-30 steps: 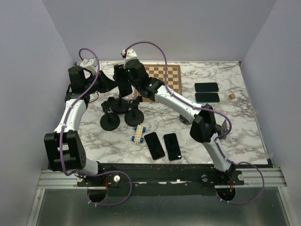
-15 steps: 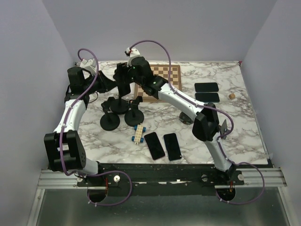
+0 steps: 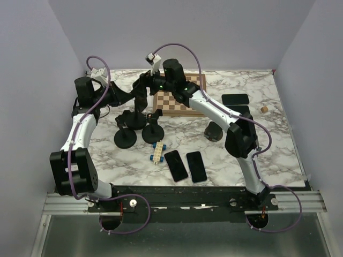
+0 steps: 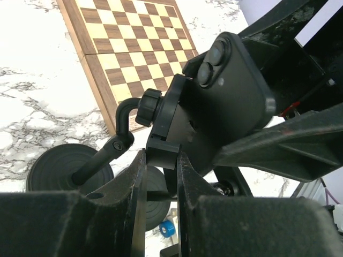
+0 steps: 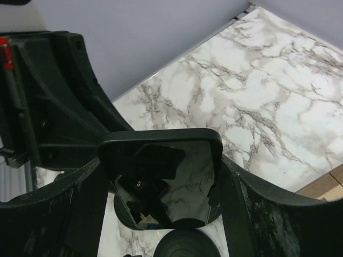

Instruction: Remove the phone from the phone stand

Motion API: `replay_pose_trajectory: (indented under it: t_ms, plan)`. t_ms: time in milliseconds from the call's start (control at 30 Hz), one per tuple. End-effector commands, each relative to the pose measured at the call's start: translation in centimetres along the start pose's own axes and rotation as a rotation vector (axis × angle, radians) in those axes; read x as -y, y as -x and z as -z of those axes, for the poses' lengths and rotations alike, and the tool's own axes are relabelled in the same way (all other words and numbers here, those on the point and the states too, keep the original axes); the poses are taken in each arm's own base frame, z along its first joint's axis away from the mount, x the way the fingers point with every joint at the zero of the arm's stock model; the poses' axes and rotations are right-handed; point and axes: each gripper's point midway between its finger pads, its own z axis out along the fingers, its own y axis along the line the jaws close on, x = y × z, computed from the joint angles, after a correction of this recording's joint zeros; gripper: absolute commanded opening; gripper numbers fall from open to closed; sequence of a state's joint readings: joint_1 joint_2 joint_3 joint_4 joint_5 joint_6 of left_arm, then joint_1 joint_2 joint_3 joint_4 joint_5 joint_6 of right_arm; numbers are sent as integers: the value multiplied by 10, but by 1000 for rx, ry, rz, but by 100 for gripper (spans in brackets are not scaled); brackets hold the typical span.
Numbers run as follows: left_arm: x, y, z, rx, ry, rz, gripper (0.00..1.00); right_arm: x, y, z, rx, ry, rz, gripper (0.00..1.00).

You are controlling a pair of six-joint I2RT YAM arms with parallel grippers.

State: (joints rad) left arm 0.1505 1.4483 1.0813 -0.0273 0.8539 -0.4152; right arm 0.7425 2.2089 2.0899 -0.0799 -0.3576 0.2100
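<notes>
Black phone (image 4: 236,80) rests in the phone stand (image 4: 161,115) at the bench's (image 5: 278,80) 11 o'clock, near the back wall (image 5: 161,32). Right tool (image 5: 161,176) clamps its side edges; left tool (image 4: 161,176) pinches the stand's lower lip. Chessboard (image 4: 134,43) lies at the stand's 3 o'clock.

**Right arm swings back over the chessboard**

The right arm (image 3: 214,110) has carried its wrist rightward over the chessboard (image 3: 177,101). Its elbow has shifted toward the table's (image 3: 268,144) right edge, uncovering a round base (image 3: 213,131). Its gripper (image 5: 161,187) now reaches the phone (image 5: 161,171) from the right.
</notes>
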Motion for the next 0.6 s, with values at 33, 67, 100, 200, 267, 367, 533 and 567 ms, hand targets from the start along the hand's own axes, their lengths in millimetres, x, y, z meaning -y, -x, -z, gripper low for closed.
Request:
replay_pose_trajectory:
  t_ms: [33,67,100,200,267,367,533,567]
  plan:
    - [-34,-10,8,-9,114,78,0,-10,34,19,45,181,-21,1]
    - [-35,-9,7,-10,116,79,0,-15,38,20,56,195,-49,1]
    - [-35,-10,7,-11,118,81,0,-20,40,22,60,209,-67,1]
    - [-36,-10,7,-13,122,83,0,-32,60,32,115,224,-134,1]
    - [-37,-10,7,-12,126,82,0,-41,75,40,141,243,-184,1]
    - [-37,-10,7,-12,123,85,0,-57,91,45,148,311,-258,1]
    - [-38,-11,7,-16,134,88,0,-72,109,64,160,333,-314,1]
    - [-39,-10,8,-14,138,87,0,-76,114,72,170,332,-308,1]
